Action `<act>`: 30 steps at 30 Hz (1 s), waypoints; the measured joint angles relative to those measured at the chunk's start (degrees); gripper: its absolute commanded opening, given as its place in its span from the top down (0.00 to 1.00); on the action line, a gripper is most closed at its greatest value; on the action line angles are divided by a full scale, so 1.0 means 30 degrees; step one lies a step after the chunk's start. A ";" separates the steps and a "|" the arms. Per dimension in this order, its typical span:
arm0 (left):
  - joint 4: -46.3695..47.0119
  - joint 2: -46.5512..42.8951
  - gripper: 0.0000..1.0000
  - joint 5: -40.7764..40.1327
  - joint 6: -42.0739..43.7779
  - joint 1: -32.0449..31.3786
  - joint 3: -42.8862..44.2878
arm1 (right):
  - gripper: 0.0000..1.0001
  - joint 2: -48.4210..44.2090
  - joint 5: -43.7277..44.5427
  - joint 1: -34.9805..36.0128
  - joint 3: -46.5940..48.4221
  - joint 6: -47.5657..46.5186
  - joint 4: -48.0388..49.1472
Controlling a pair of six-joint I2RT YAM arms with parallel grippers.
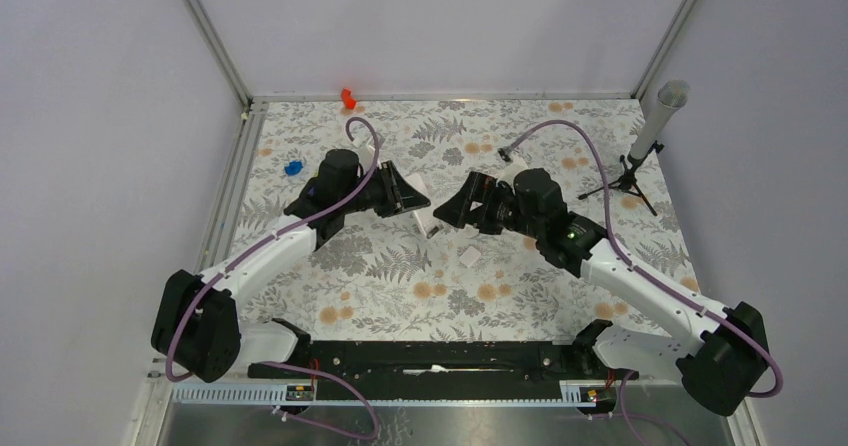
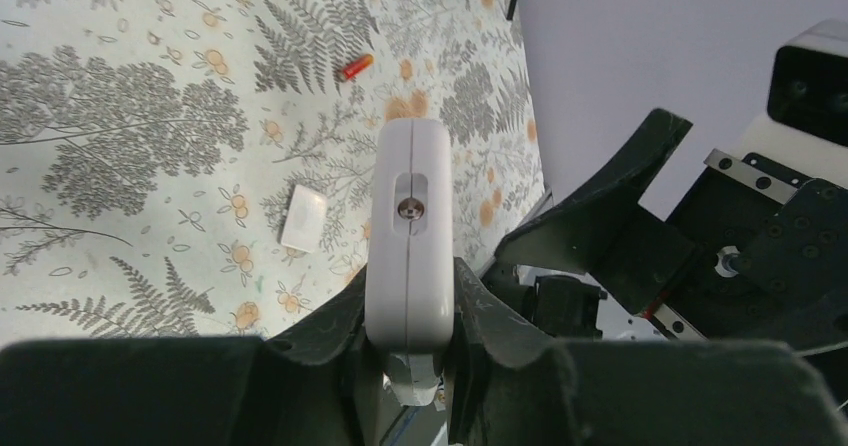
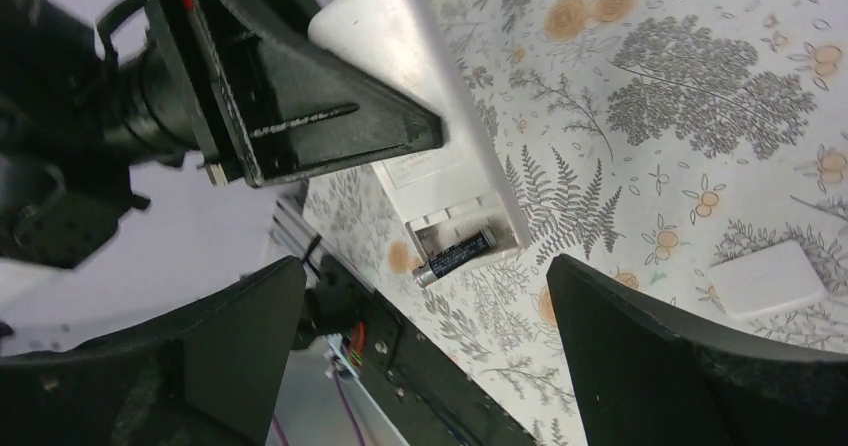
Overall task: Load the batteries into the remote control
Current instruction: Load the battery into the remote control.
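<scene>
My left gripper (image 1: 413,198) is shut on the white remote control (image 1: 426,213) and holds it above the table. In the left wrist view the remote (image 2: 408,236) stands end-on between the fingers (image 2: 330,331). In the right wrist view the remote's back (image 3: 420,76) faces the camera with its compartment open. One dark battery (image 3: 457,256) lies slanted in it, its silver end poking past the rim. A second, reddish battery (image 2: 356,66) lies on the table. My right gripper (image 1: 456,211) is open and empty, its jaws wide apart just short of the remote's open end (image 3: 425,291).
A small white cover plate (image 1: 470,256) lies on the floral mat below the grippers; it also shows in the wrist views (image 2: 303,216) (image 3: 768,278). A bright red piece (image 1: 348,97) sits at the back edge, a blue item (image 1: 293,167) at the left. A small tripod with a tube (image 1: 645,141) stands at the right.
</scene>
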 measured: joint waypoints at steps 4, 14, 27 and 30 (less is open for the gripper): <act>-0.1173 0.0284 1.00 0.1217 0.0488 0.0000 0.0918 | 0.01 0.0911 -0.1967 0.0000 0.0372 -0.2630 0.0284; -0.2375 0.0554 1.00 0.2805 0.1202 0.0000 0.1552 | 0.01 0.2004 -0.5282 0.0000 0.0379 -0.5333 0.0903; -0.2783 0.0758 1.00 0.3082 0.1290 0.0007 0.1552 | 0.09 0.3300 -0.6331 0.0000 0.0182 -0.5880 0.1413; -0.2776 0.0758 1.00 0.3147 0.1297 0.0007 0.1552 | 0.13 0.3300 -0.6579 0.0000 -0.0080 -0.5952 0.1865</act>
